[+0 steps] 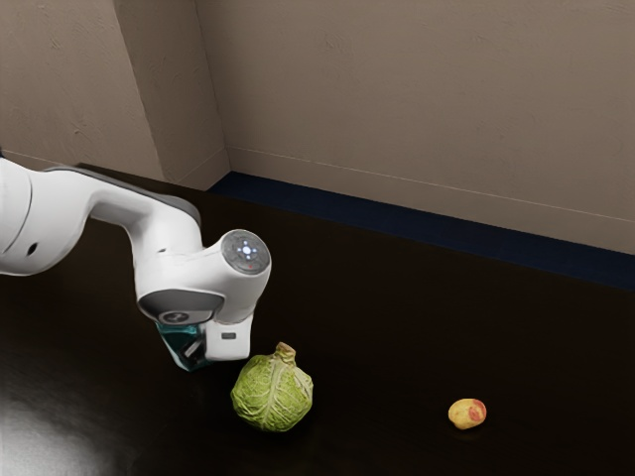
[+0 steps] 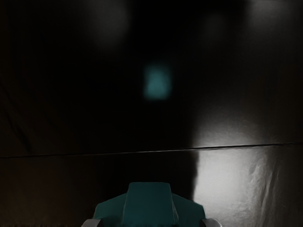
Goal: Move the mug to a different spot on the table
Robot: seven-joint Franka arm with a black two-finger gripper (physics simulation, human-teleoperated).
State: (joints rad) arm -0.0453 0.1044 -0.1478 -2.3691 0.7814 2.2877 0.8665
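The teal mug (image 1: pixel 180 344) sits under my hand at the exterior view's lower left, mostly hidden by the white wrist. My gripper (image 1: pixel 193 355) is down around it, low over the dark glossy table (image 1: pixel 427 307). In the wrist view the mug (image 2: pixel 149 205) lies right below the hand, with a grey fingertip (image 2: pixel 90 222) against each of its two sides. A faint teal reflection (image 2: pixel 157 82) shows on the tabletop ahead of it.
A green cabbage (image 1: pixel 272 391) stands just to the exterior view's right of my hand, very close to it. A small yellow-red fruit (image 1: pixel 466 413) lies farther right. The table's far edge runs along a beige wall.
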